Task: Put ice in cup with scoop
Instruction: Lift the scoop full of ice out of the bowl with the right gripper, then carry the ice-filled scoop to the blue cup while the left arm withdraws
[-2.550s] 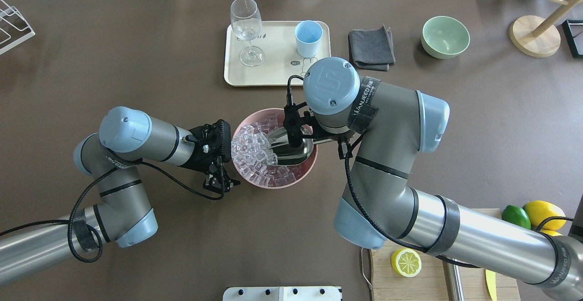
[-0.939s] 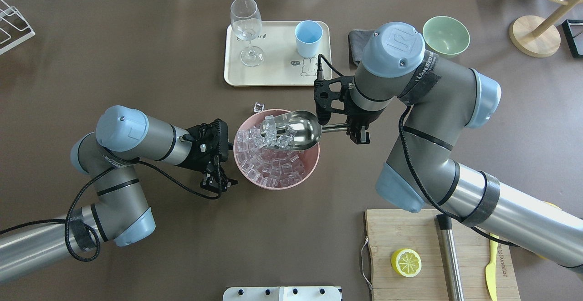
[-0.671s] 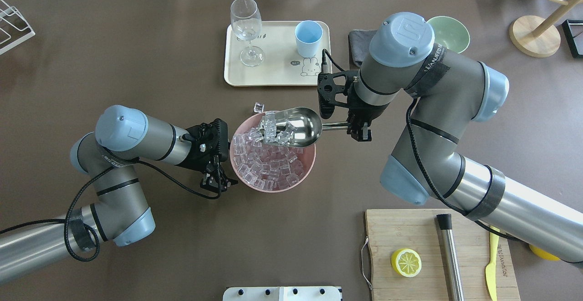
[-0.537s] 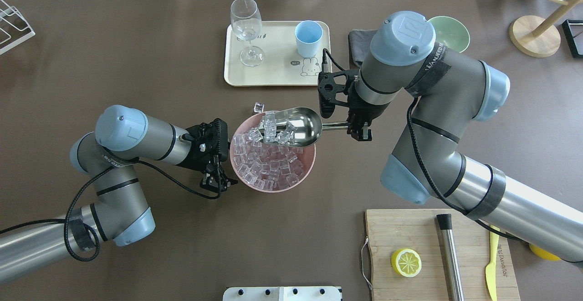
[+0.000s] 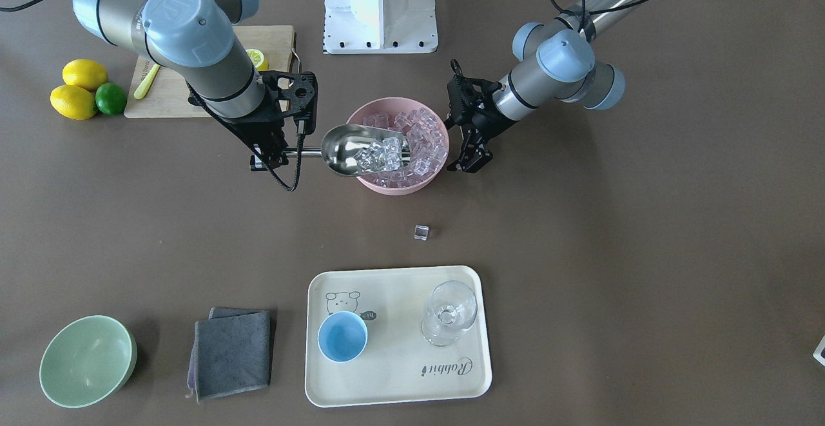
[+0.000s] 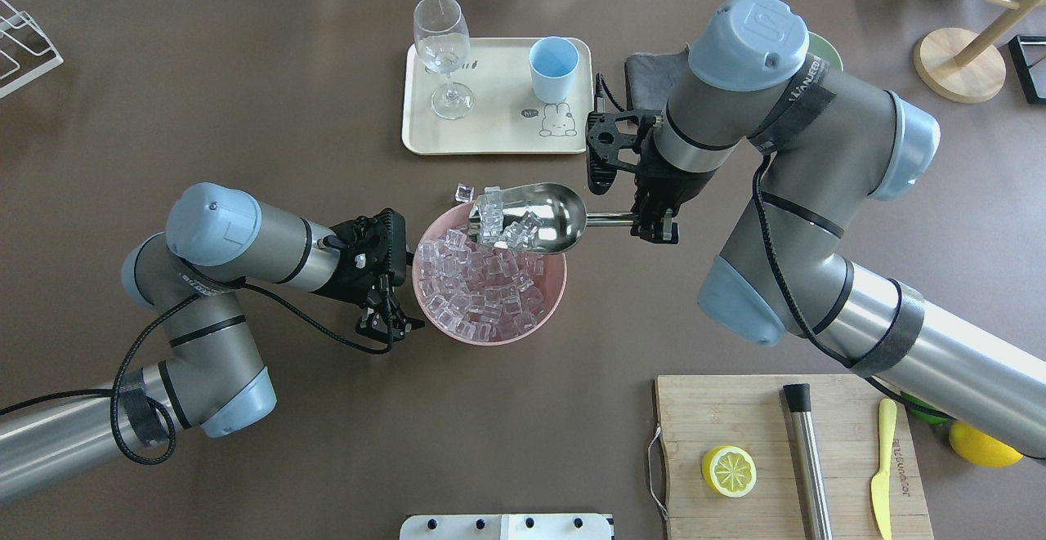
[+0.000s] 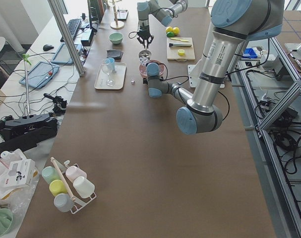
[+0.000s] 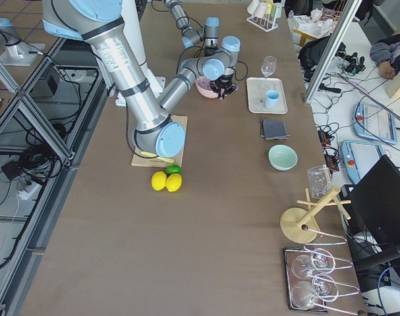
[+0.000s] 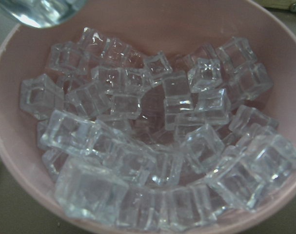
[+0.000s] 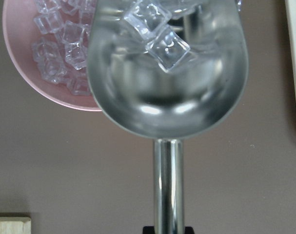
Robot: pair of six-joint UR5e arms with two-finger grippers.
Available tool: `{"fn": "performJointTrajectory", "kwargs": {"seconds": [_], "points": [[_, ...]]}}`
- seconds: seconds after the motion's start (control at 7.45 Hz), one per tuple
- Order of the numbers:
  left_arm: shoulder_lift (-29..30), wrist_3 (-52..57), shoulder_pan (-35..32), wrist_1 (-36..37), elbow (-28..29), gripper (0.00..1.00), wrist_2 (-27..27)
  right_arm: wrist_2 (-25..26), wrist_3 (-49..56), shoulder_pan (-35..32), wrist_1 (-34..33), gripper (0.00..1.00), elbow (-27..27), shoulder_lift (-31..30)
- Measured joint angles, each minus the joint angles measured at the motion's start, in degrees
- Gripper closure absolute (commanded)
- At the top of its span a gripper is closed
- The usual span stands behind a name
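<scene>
My right gripper is shut on the handle of the silver scoop, also seen in the front view. The scoop holds several clear ice cubes and hangs above the far rim of the pink bowl, which is full of ice. The right wrist view shows the scoop's trough with cubes at its mouth. The light-blue cup stands empty on the cream tray. My left gripper is open, beside the bowl's left side.
One loose ice cube lies on the table between bowl and tray. A stemmed glass stands on the tray. A grey cloth and a green bowl lie beside the tray. A cutting board holds a lemon half and a steel cylinder.
My right arm has lifted the scoop out of the bowl with ice in it and carried it toward the tray. One cube has landed on the table. The left arm has barely moved.
</scene>
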State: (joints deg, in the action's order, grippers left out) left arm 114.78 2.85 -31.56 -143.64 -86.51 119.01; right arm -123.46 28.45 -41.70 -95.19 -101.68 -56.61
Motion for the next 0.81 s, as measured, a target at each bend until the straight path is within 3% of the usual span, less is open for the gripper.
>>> {"fn": "performJointTrajectory", "kwargs": {"seconds": [0.4, 0.81], "points": [[-0.7, 0.1, -2.4, 0.2, 0.0, 0.01, 4.4, -1.1, -3.1, -4.7, -0.6, 1.0, 0.7, 0.0], [-1.4, 0.1, -4.5, 1.0, -0.5, 0.01, 9.0, -0.9, -15.4, -8.3, -1.3, 1.0, 4.0, -0.1]]}}
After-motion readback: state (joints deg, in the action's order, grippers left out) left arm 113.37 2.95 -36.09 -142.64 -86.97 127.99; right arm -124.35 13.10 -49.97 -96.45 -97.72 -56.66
